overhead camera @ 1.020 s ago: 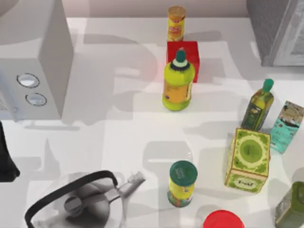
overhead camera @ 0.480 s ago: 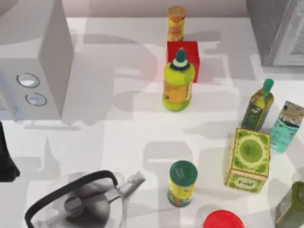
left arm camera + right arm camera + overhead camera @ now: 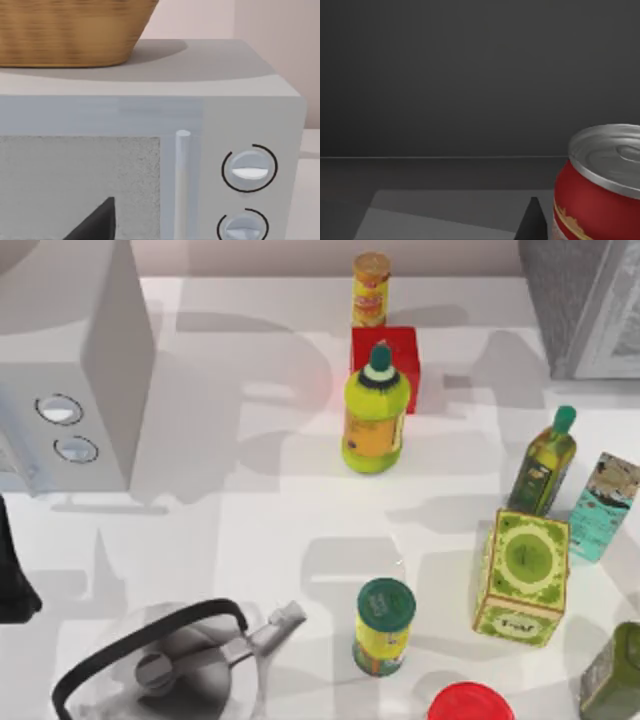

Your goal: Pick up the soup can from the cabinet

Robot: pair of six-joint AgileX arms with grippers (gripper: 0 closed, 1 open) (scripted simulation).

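Observation:
The soup can (image 3: 600, 190) is red with a gold band and a silver lid. It stands upright on the floor of a dark cabinet interior in the right wrist view. A dark tip of my right gripper (image 3: 532, 222) shows right beside the can, very near its wall; whether they touch is unclear. The grey cabinet (image 3: 585, 305) stands at the table's far right corner in the top view. My left arm (image 3: 12, 575) rests at the table's left edge, and a dark tip of its gripper (image 3: 95, 225) faces the microwave door.
A white microwave (image 3: 70, 390) with a wicker basket (image 3: 70, 30) on top fills the left. A kettle (image 3: 170, 665), yellow-green bottle (image 3: 375, 415), red box (image 3: 395, 350), small canisters (image 3: 383, 625), olive-oil bottle (image 3: 545, 460) and green carton (image 3: 523, 575) are spread over the table.
The shadows on the table near the cabinet have shifted a little. None of the objects on the table has moved, and the left arm stays put.

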